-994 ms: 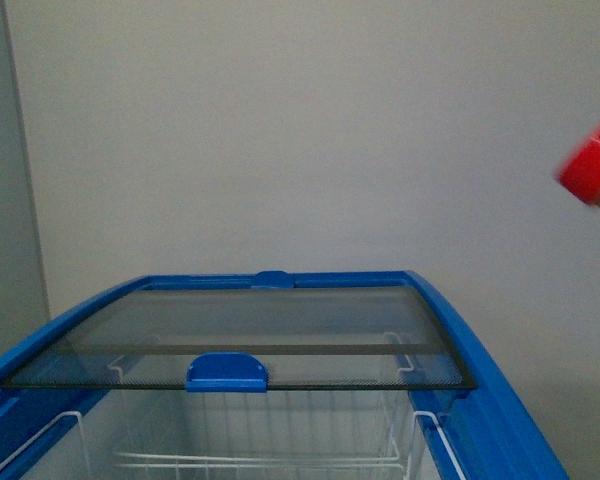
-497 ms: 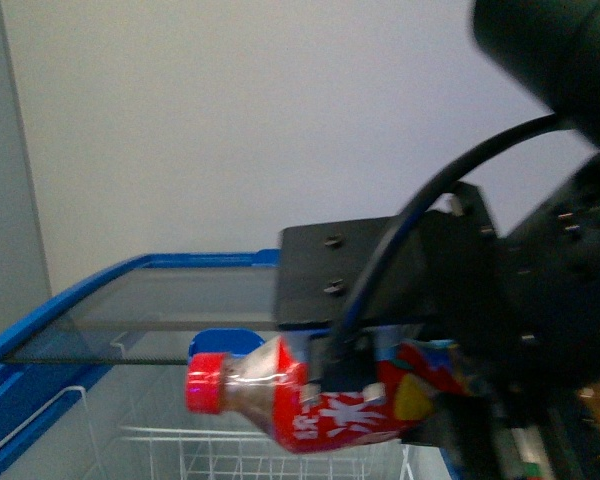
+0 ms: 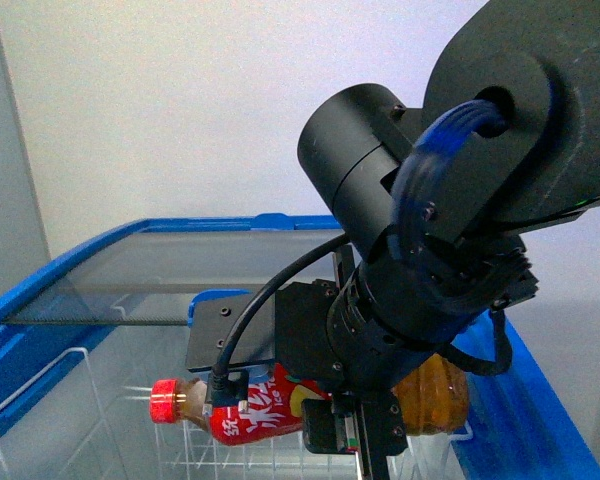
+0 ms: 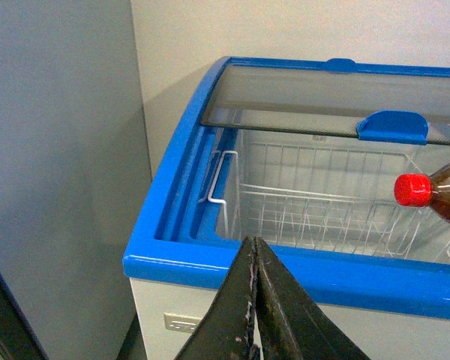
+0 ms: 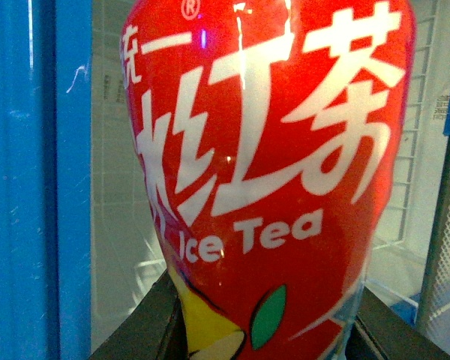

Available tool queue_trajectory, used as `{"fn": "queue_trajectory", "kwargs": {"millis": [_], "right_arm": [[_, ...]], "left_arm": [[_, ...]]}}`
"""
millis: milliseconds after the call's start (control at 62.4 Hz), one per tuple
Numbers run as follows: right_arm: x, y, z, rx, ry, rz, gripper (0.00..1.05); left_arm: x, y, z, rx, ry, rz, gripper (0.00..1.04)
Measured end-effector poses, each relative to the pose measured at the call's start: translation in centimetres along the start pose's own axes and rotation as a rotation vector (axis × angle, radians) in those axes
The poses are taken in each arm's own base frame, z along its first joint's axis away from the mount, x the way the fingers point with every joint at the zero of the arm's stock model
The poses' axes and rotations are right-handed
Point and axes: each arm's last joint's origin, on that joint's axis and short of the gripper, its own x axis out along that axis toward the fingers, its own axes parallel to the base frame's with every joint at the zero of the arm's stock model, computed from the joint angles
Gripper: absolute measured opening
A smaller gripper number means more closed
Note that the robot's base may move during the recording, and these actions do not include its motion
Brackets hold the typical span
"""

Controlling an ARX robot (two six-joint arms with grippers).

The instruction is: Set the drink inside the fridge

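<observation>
Over the open half of the fridge [image 3: 20,345], about 6 o'clock in the front view: drink [image 3: 248,412] held sideways, red cap toward 9 o'clock, hanging above the wire basket [image 4: 315,214], apparently not touching it. Pinched around the label by the right gripper [image 5: 270,341], jaws on both sides of the body. Glass lid [image 3: 180,285] slid back toward 12 o'clock, so path down looks open. Lower straight, keep wrist and cable off the blue rim at 3 o'clock, rest bottle flat on the wires before spreading the jaws, else risk of drop or roll. Left gripper [image 4: 255,300] pressed together, empty, parked outside the near rim; leave there.
</observation>
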Motion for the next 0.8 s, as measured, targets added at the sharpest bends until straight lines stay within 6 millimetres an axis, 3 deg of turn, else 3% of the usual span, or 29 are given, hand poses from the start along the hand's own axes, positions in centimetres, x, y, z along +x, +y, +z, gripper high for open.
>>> {"fn": "queue_trajectory", "kwargs": {"millis": [513, 705, 801], "right_arm": [[6.5, -0.3, -1.4, 0.041, 0.012, -0.043, 0.36], [7.8, -1.6, -1.2, 0.056, 0.02, -0.128, 0.36], [9.5, -1.3, -1.6, 0.062, 0.056, -0.157, 0.36]], "left_arm": [[0.0, 0.0, 0.0, 0.0, 0.001, 0.0, 0.03], [0.0, 0.0, 0.0, 0.0, 0.001, 0.0, 0.03], [0.0, 0.0, 0.0, 0.0, 0.001, 0.0, 0.03]]}}
